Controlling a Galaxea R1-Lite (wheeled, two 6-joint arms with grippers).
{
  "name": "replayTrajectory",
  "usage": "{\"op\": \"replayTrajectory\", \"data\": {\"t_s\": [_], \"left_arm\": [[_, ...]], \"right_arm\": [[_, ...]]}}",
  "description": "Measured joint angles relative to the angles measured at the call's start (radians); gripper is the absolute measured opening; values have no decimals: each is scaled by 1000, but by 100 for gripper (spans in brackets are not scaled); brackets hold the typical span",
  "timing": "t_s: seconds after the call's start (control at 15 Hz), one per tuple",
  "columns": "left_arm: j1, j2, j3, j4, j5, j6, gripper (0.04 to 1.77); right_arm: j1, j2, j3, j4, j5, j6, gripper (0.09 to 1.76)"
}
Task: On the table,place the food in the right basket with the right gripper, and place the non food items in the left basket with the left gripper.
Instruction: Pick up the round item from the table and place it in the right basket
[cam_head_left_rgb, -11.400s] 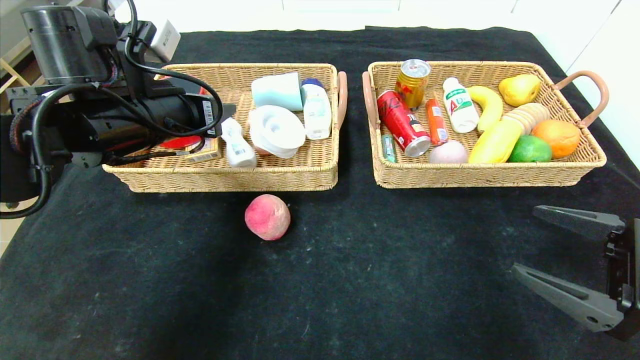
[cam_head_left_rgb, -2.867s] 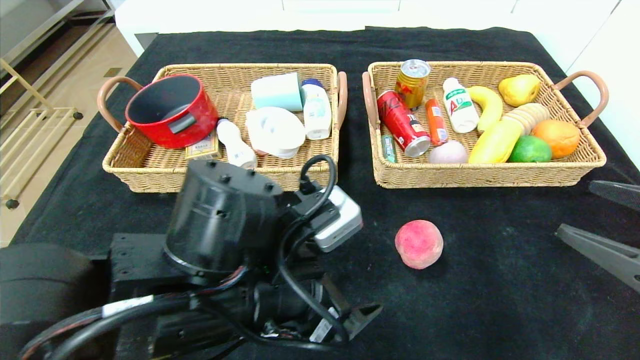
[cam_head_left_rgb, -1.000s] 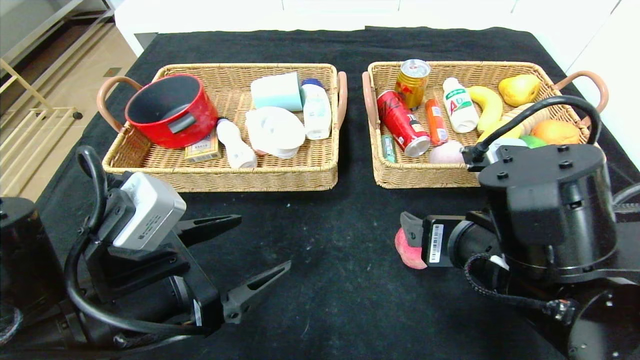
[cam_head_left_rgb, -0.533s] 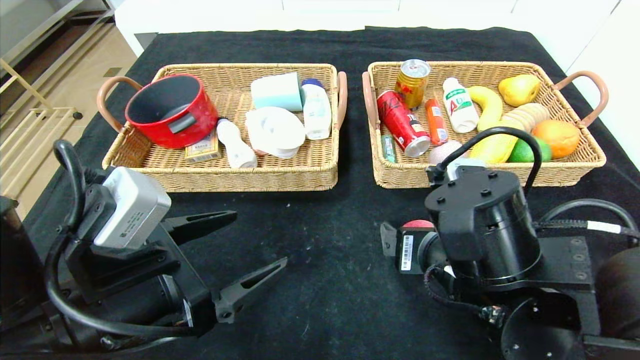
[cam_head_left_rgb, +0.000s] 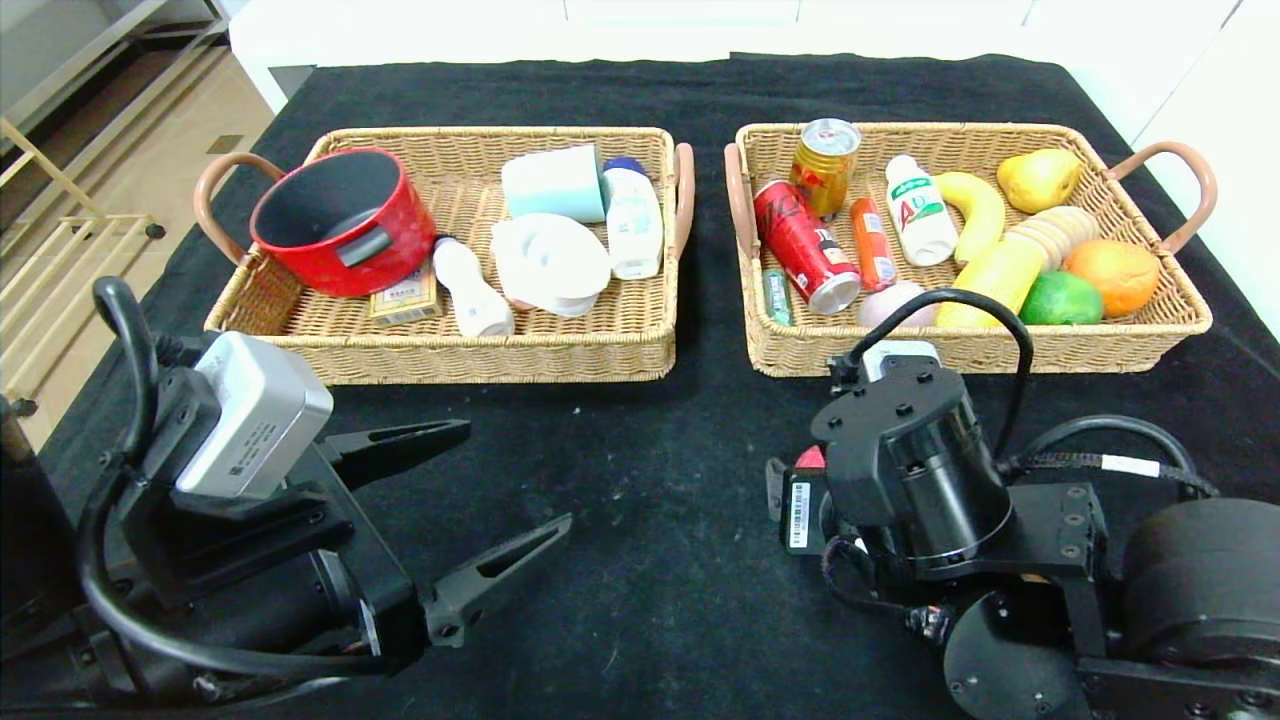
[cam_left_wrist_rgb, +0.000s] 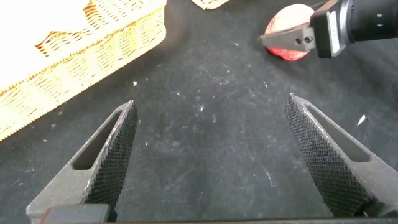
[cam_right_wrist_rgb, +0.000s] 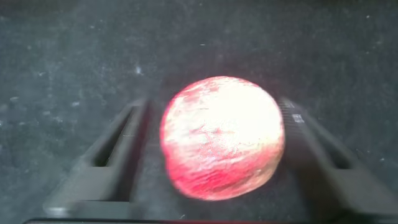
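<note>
The pink-red peach (cam_right_wrist_rgb: 221, 137) lies on the black table (cam_head_left_rgb: 660, 470) in front of the right basket (cam_head_left_rgb: 975, 350). My right gripper (cam_right_wrist_rgb: 214, 104) points down over it, one finger on each side; a thin dark gap shows at one side. In the head view the right wrist hides all but a red sliver of the peach (cam_head_left_rgb: 812, 458). My left gripper (cam_head_left_rgb: 519, 472) hovers open and empty at the near left. The white coiled disc (cam_head_left_rgb: 552, 262) and white bottle (cam_head_left_rgb: 473, 288) lie in the left basket (cam_head_left_rgb: 450, 355). The pale ball (cam_head_left_rgb: 893, 300), yellow fruit (cam_head_left_rgb: 985, 280) and sausage stick (cam_head_left_rgb: 872, 242) lie in the right basket.
A red pot (cam_head_left_rgb: 338, 220) and a teal cup (cam_head_left_rgb: 555, 182) also sit in the left basket. Two cans (cam_head_left_rgb: 805, 245), a banana, a pear, an orange and a lime crowd the right basket. The table drops off to the floor at the left.
My right arm has swung nearer and lower over the peach, and its fingers have narrowed around it. The left arm has drawn well back from over the left basket and opened wider.
</note>
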Motion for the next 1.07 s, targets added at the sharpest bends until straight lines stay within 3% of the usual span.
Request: {"op": "replayTrajectory", "data": {"t_s": [0.07, 0.2, 1.07], "left_arm": [[0, -1, 0, 0, 0, 0, 172], [0, -2, 1, 0, 0, 0, 172], [-2, 7, 4, 1, -2, 0, 172]], "right_arm": [[-2, 3, 2, -1, -2, -1, 123], [-7, 11, 4, -5, -3, -1, 114], [-9, 2, 6, 8, -1, -47, 112]]}}
